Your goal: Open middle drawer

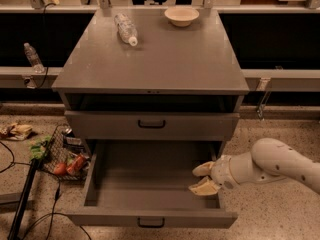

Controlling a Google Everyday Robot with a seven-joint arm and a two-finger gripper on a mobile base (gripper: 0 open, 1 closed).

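My gripper (205, 179) sits inside the open middle drawer (145, 184), close to its right wall, jaws released; bare tray stretches leftward.

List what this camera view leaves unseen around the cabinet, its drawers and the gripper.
Camera view only.
Anything beneath the middle drawer: hidden by its pulled-out tray, cut by the bottom edge.
Inside of the dark slot under the cabinet top: lost in shadow.
Arm behind the gripper, which sits over the drawer's right side: cut by the right edge.
Gripper touching the tray floor or not: no side view.
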